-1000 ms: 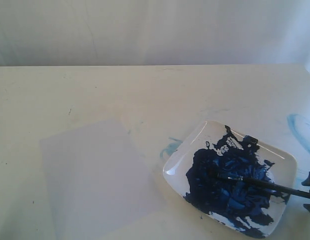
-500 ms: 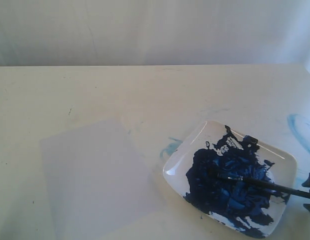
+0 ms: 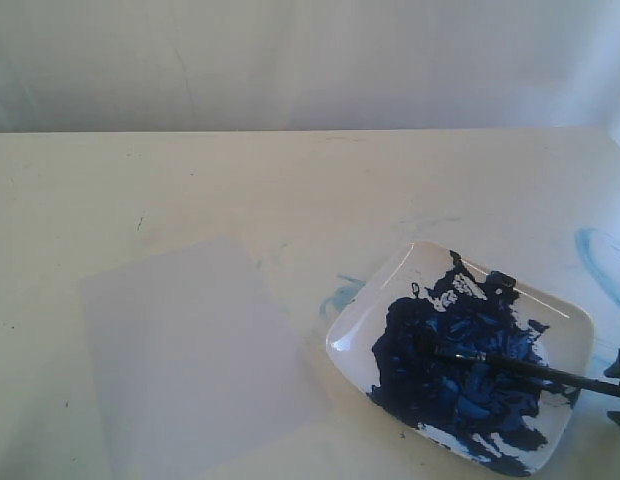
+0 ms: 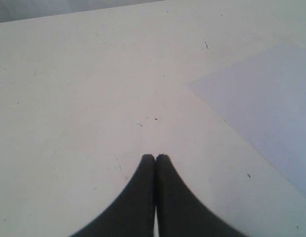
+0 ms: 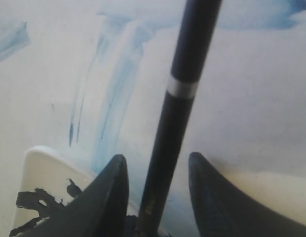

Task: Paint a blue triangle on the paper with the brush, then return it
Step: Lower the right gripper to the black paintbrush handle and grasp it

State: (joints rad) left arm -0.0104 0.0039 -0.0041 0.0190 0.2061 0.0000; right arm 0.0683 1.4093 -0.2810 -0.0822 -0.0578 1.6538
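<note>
Cream tabletop point(image 3: 290, 190), brush point(image 3: 530, 368) lying crosswise, tip leftward

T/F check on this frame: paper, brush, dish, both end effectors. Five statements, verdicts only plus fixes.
1. The paper is blank. True.
2. The brush lies on the paper. False: its tip sits in the blue paint of the dish.
3. The left end effector is shut and empty. True.
4. The right end effector is clamped on the brush. False: its fingers stand apart, with gaps either side of the handle.
5. The dish sits on the paper. False: it is beside the paper and apart from it.
</note>
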